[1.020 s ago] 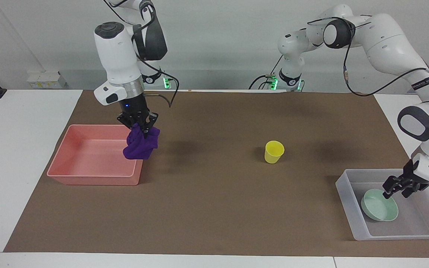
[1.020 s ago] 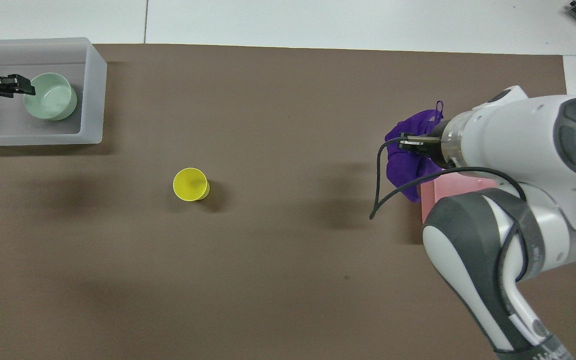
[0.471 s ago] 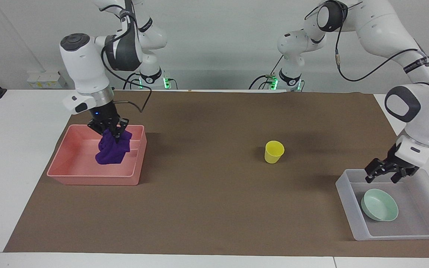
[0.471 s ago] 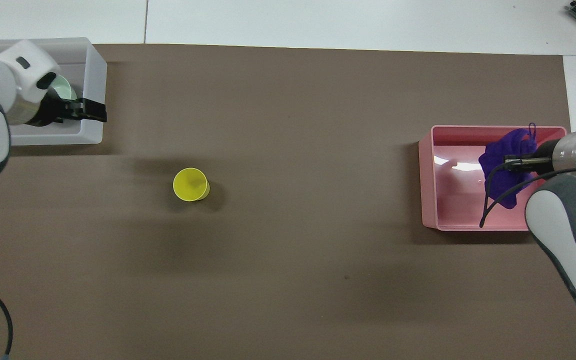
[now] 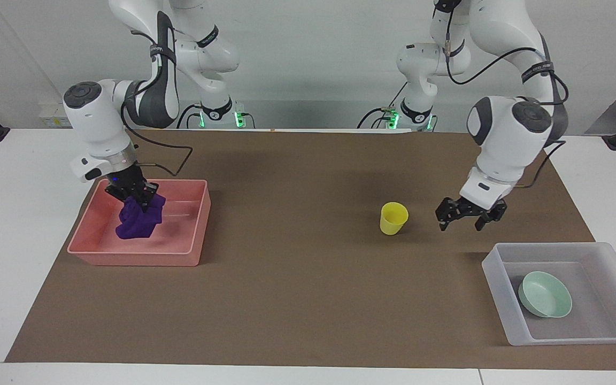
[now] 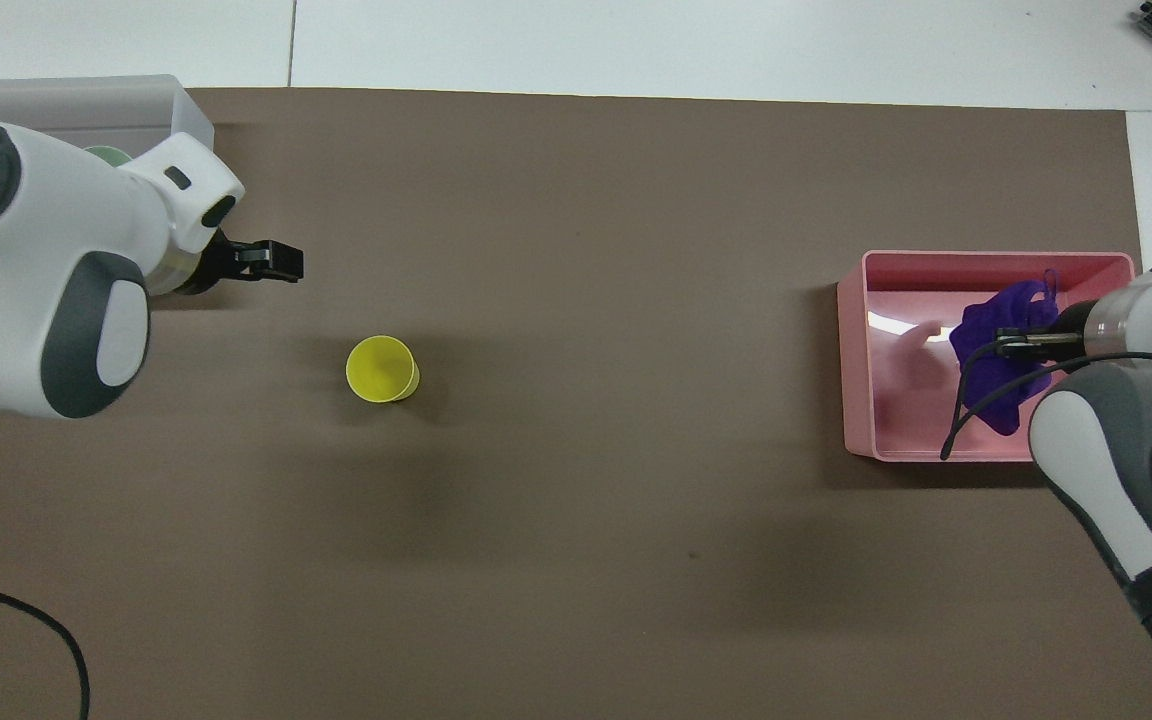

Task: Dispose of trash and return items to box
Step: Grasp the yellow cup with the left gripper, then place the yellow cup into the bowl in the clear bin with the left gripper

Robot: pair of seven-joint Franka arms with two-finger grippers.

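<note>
Two arms are in view, each placed for a different part of the job.

We find the right claw [image 5: 138, 199] down inside the pink tray [image 5: 94, 235], at the right arm's end of the surface. The purple cloth wad [image 5: 136, 222] hangs from its tips, with its lower folds at or close to the tray floor. We cannot tell whether the tips grip the cloth or have begun to let go; contact is plain, grip is not. We judge the pink tray to be the trash receptacle, which accounts for the cloth being brought low into it.

The left claw [image 5: 462, 221] is spread wide and holds nothing. It is over the brown mat [image 5: 297, 289], beside the yellow cup [image 5: 393, 218] on the side toward the left arm's end, apart from it. We judge it is lining up for the cup, the one item not yet returned.

The cup stands upright and alone near the middle of the mat. The mint-green bowl [image 5: 545, 294] already sits in the translucent box [image 5: 495, 291] at the left arm's end, farther from the robots than the cup.

On markings: we see bands with lettering on the left arm's forearm and on the right arm's lower link in the overhead view, none of it readable. We find no labels on the cup, bowl, tray or box.
</note>
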